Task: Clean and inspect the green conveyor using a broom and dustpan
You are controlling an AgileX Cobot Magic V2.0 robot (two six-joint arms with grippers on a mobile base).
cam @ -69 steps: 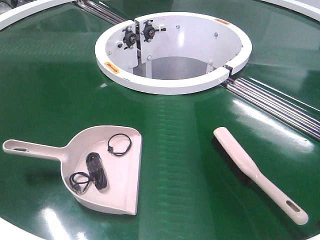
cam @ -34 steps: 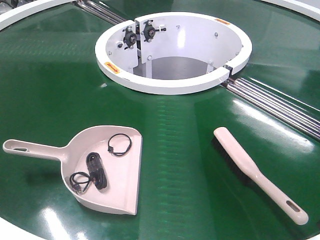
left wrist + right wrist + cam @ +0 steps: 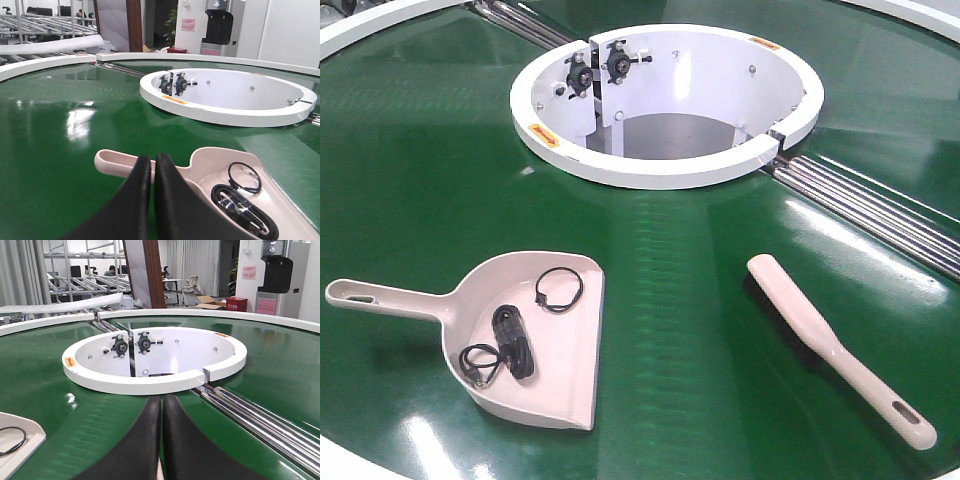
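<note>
The green conveyor [image 3: 420, 180] fills the front view. The beige-pink dustpan [image 3: 565, 365] lies on it at the front left, its handle pointing left, and it holds a bundled black cable [image 3: 512, 340] and a black ring [image 3: 558, 290]. At the front right the broom [image 3: 820, 340] lies flat, handle toward the near edge. Neither gripper shows in the front view. My left gripper [image 3: 152, 160] is shut with nothing in it, still short of the dustpan handle [image 3: 112, 162]. My right gripper [image 3: 162, 399] is also shut and empty. A beige sliver, perhaps the broom, shows below its fingers.
The white ring housing [image 3: 660, 170] sits in the middle of the belt, with black bearings inside it. Steel rollers [image 3: 880, 210] run from it to the right. A white rim [image 3: 45, 62] borders the belt. Racks and a dispenser stand beyond.
</note>
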